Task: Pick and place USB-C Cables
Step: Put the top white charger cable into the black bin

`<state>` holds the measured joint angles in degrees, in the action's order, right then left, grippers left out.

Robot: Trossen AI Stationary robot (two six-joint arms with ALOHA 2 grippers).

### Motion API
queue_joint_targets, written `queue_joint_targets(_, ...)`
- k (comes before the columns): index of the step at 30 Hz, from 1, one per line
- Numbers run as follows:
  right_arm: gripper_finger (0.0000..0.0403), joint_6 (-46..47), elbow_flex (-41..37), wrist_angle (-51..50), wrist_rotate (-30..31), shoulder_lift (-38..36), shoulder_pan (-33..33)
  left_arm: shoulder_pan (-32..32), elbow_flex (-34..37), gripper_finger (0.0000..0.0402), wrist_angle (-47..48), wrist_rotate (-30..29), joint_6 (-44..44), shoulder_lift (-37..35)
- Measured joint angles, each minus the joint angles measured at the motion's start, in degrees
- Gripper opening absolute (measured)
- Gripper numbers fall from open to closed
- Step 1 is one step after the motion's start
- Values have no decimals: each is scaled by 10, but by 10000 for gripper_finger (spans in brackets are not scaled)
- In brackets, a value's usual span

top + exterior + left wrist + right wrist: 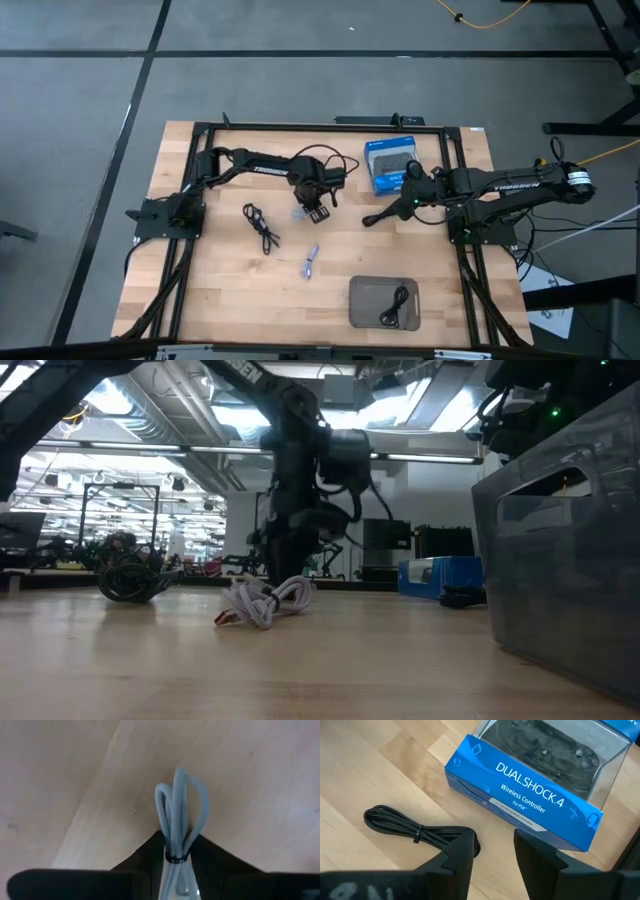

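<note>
We judge the task partly done: one black cable [397, 305] lies in the grey tray [362, 290]; our left tool [176, 862] is closing on a light grey cable [178, 805]; our right tool [492, 845] hangs apart over another black cable [415, 832]; two more wait on the surface [220, 290]

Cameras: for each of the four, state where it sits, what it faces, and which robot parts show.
High: overhead, straight down; both arms, table, grey tray.
Low: table height, facing the room; one arm over a white cable.
Left wrist: the left gripper closing on a light grey cable.
Right wrist: the right gripper open by a black cable.
Shared: the blue box in right wrist, high and low.
</note>
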<state>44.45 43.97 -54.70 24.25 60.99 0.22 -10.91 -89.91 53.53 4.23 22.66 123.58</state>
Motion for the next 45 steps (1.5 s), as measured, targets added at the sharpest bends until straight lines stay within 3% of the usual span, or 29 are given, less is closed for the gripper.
queue_joint_targets(4, 145, 0, 0, 0, 0, 0, 0, 4, 36, 88, -45, 18, 12, -5)
queue_joint_targets(7, 145, 0, 0, 0, 0, 0, 0, 15, 44, 82, -45, -27, 12, -5)
queue_joint_targets(11, 145, 0, 0, 0, 0, 0, 0, 31, 41, 29, -45, -59, -3, -9)
queue_joint_targets(16, 145, 0, 0, 0, 1, 0, 0, 68, 8, 22, -38, -96, -22, -29)
queue_joint_targets(22, 145, 3, 0, -10, 1, 0, 0, 153, -50, 18, -71, -161, -25, -111)
queue_joint_targets(25, 145, 3, 0, -9, 17, 0, 0, 197, -61, 18, -149, -171, -57, -127)
queue_joint_targets(29, 145, 3, 0, -5, 37, 0, 0, 249, -67, 17, -328, -161, -100, -144)
queue_joint_targets(35, 145, 3, 0, -2, 37, 0, 0, 282, -65, 17, -530, -112, -129, -100)
queue_joint_targets(39, 145, 3, 0, -2, 35, 0, 0, 291, -66, 17, -601, -69, -100, -63)
queue_joint_targets(45, 145, 3, 0, -2, 27, 0, 0, 306, -66, 16, -671, -67, -28, -9)
